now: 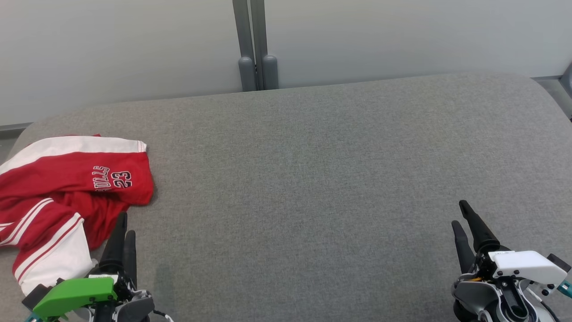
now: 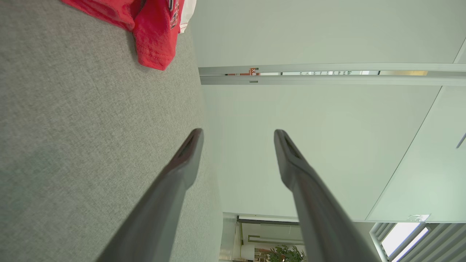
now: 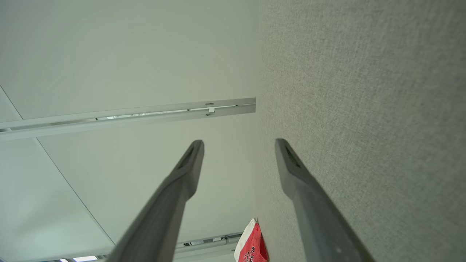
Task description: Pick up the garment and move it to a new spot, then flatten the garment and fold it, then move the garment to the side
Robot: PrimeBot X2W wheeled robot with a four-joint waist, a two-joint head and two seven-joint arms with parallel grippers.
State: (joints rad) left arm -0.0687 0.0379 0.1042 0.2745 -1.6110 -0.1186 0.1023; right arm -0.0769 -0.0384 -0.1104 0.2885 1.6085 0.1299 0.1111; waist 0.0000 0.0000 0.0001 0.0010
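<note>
A red and white garment (image 1: 67,197) with "23" printed on it lies crumpled at the left end of the grey padded table (image 1: 313,179). My left gripper (image 1: 125,226) sits at the lower left, right beside the garment's near edge, open and holding nothing. In the left wrist view its fingers (image 2: 189,153) stand apart, with a red corner of the garment (image 2: 154,40) ahead at the top. My right gripper (image 1: 460,214) hovers at the lower right, far from the cloth, open and empty. The right wrist view shows its spread fingers (image 3: 287,160) and a bit of the garment (image 3: 253,243) in the distance.
A pale wall runs behind the table, with a grey vertical post (image 1: 254,44) at its middle. The table's back edge curves away at both corners. Grey fabric stretches wide between the garment and my right gripper.
</note>
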